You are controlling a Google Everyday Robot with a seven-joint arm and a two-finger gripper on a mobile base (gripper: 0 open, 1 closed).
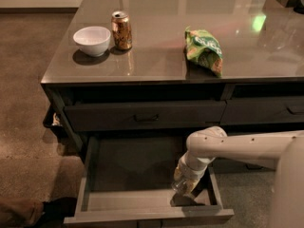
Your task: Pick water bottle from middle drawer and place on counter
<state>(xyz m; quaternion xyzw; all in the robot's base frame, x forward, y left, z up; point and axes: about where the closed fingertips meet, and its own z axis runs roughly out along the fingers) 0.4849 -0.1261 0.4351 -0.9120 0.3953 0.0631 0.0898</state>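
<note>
The gripper (189, 177) is lowered inside the open middle drawer (86, 186), at its front right corner, at the end of the white arm (247, 145) that enters from the right. The water bottle (181, 184) is in that same corner, tilted, with its upper part overlapped by the gripper and its base close to the drawer's front wall. You cannot tell from this view whether the gripper is closed on the bottle or merely around it.

On the desk (156, 66) you will find three items: a white bowl (92, 40) near the left edge, an orange-gold soda can (122, 30) just beside it on the right, and a green snack bag (204, 50) well apart, toward the right. The shallower drawer (190, 114) above the open one is closed.
</note>
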